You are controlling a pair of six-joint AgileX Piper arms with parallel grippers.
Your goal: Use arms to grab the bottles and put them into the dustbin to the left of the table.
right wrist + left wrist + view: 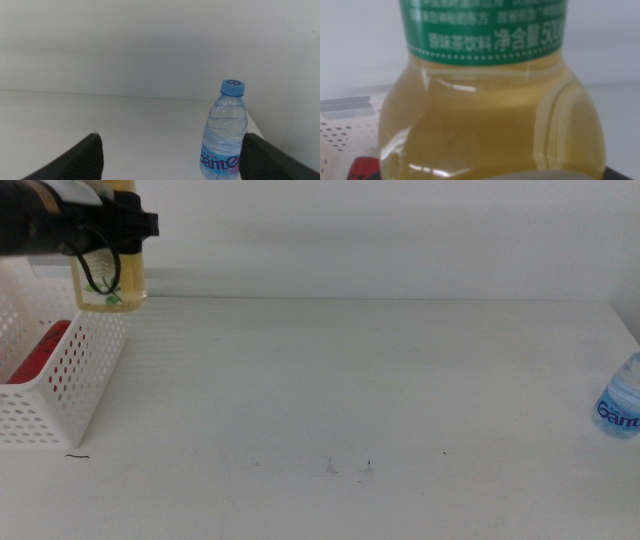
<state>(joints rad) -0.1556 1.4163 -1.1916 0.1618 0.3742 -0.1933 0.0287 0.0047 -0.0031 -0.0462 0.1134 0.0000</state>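
The left gripper [112,232] hangs at the far left of the middle view, above the far end of the dustbin [75,375], and its dark jaws are closed around the yellow tea bottle [110,275]. The bottle hangs upright in the clamp, its lower body showing below the jaws, its base above the basket's rim and clear of it. In the left wrist view the bottle [490,110] fills nearly the whole picture: amber liquid, a green label [485,30] with white print round its upper part, and the jaws themselves mostly hidden behind it. To one side of the bottle in that view a corner of the perforated white basket [340,132] shows, with its grey rim strip, and a bit of red below.

Inside the dustbin, seen from the middle view, the red soda can [35,350] lies on its side against the wall nearest the table. The basket stands at the left edge of the white table [350,390].

The right gripper [172,155] shows only in its own wrist view, its two dark jaws spread wide with nothing between them. The clear water bottle [225,132] stands upright on the table ahead of it, blue cap on top, closer to one jaw than the other and not touching either. In the middle view this bottle [620,402] stands at the right edge of the table, well apart from the dustbin.
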